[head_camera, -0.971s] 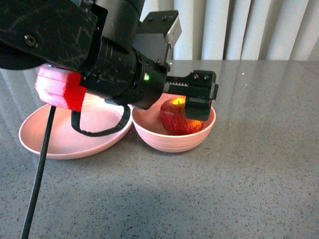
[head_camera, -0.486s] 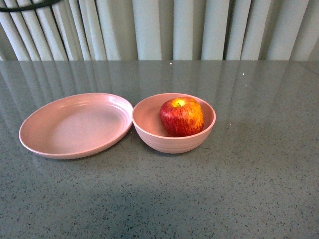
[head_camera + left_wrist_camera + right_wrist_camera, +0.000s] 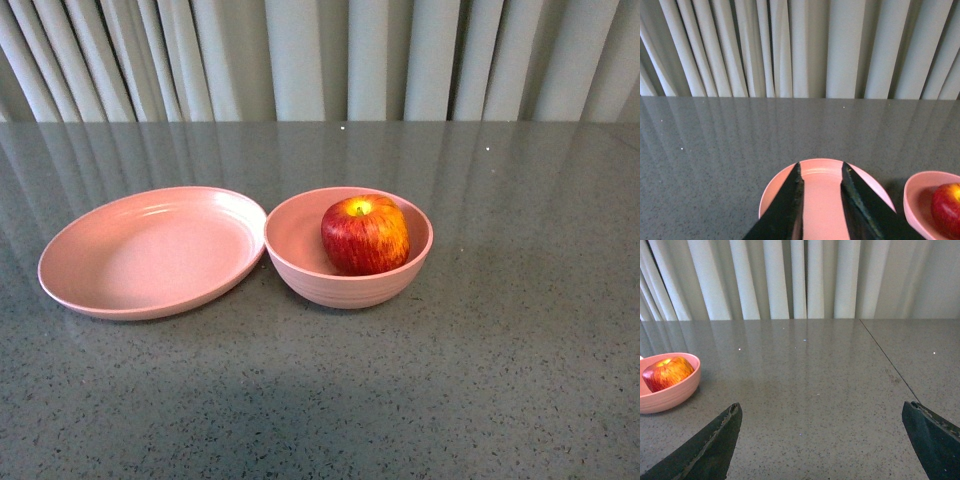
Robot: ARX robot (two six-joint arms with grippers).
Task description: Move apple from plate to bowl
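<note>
Sitting upright in the bowl (image 3: 300,250), the apple (image 3: 365,234); plate (image 3: 150,252) bare.

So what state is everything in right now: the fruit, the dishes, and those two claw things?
apple: upright in the bowl, stem dip up, untouched.
bowl: upright, holding the apple.
plate: empty, its rim meets the bowl's.
left end effector: closing, holding nothing.
right end effector: wide open, holding nothing.

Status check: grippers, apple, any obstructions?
Left gripper's jaws closing, right's open, both holding nothing. Apple sits in bowl; plate bare. Nothing in the way.
</note>
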